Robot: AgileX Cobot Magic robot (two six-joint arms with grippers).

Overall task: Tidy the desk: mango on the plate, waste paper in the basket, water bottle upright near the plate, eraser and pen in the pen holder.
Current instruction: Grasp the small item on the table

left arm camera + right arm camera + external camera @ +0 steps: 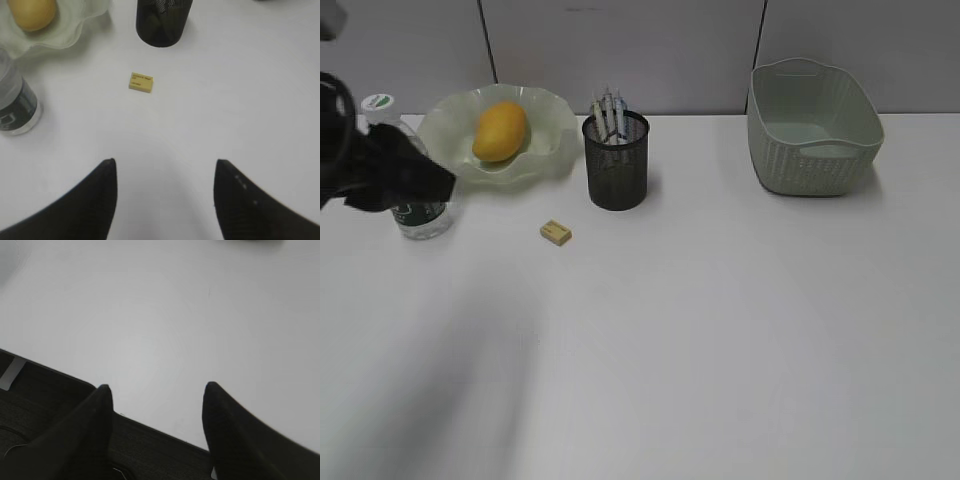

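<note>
The yellow-orange mango (500, 131) lies on the wavy pale green plate (552, 112) at the back left. The water bottle (421, 217) stands upright left of the plate, partly hidden by my blurred left arm. The small tan eraser (556, 233) lies on the white desk (720, 330) in front of the black mesh pen holder (616, 165), which holds pens (608, 108). In the left wrist view my left gripper (165, 165) is open and empty, above the desk, short of the eraser (141, 82). My right gripper (157, 387) is open and empty over the desk's near edge. No waste paper shows.
The deep pale green basket (813, 128) stands at the back right; its inside shows nothing. The left wrist view also shows the pen holder (162, 20), the mango (31, 12), the plate (67, 35) and the bottle (15, 105). A grey wall runs behind the desk.
</note>
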